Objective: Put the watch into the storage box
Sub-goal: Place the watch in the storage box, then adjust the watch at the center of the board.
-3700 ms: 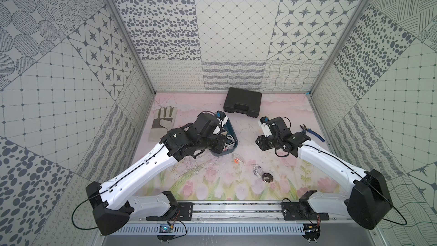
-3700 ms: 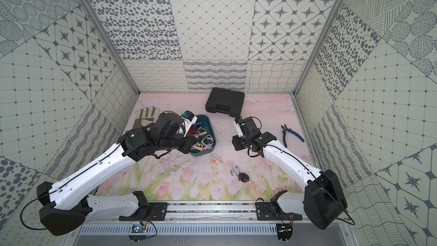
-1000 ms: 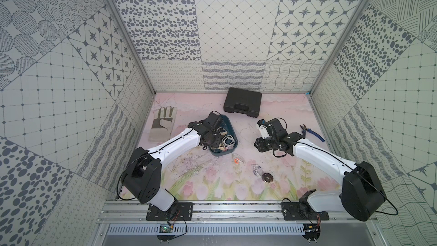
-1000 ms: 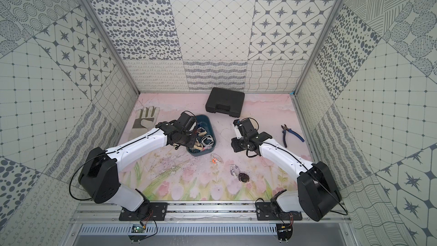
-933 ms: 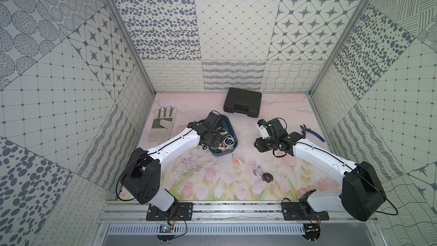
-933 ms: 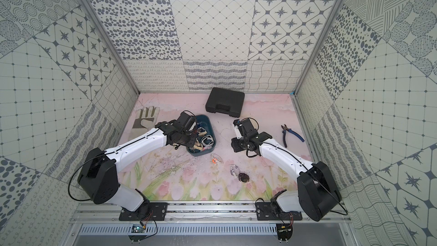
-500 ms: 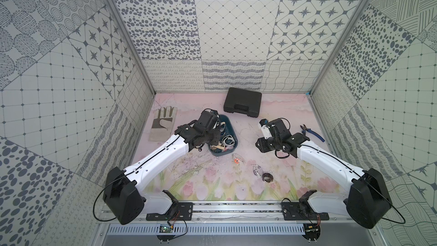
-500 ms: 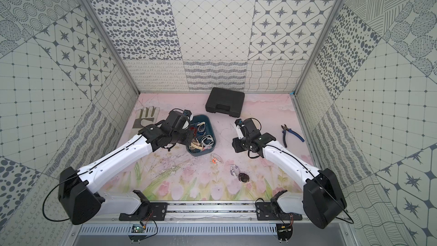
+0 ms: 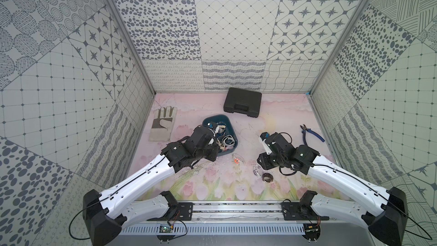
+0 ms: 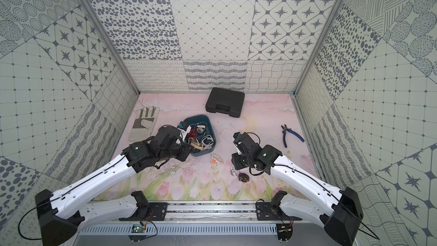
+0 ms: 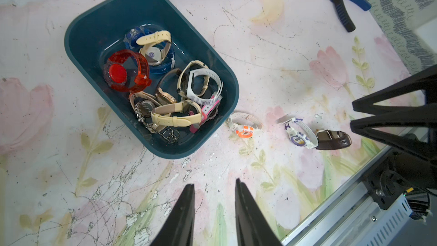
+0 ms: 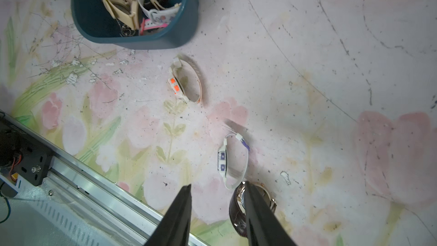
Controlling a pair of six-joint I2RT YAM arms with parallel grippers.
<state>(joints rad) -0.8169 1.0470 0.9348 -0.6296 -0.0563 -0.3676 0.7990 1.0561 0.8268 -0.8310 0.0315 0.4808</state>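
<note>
The storage box (image 11: 106,17) is a dark teal tub holding several watches, seen in both top views (image 9: 214,118) (image 10: 198,119). Three watches lie on the mat to its front right. They are a white one with an orange face (image 11: 243,130), a white one with a purple face (image 11: 299,134) and a dark brown leather one (image 11: 333,139). My left gripper (image 11: 214,185) hovers open and empty over the mat just in front of the box. My right gripper (image 12: 216,184) is open and empty above the mat, one finger passing in front of the brown watch (image 12: 236,205).
A black hard case (image 9: 242,102) stands at the back. A work glove (image 9: 163,124) lies at the left and blue-handled pliers (image 9: 311,134) at the right. The metal rail (image 9: 236,211) runs along the front edge. Patterned walls close in three sides.
My left arm has drawn back from over the box toward the front left, with its jaws slightly wider. The right arm has moved toward the front.
</note>
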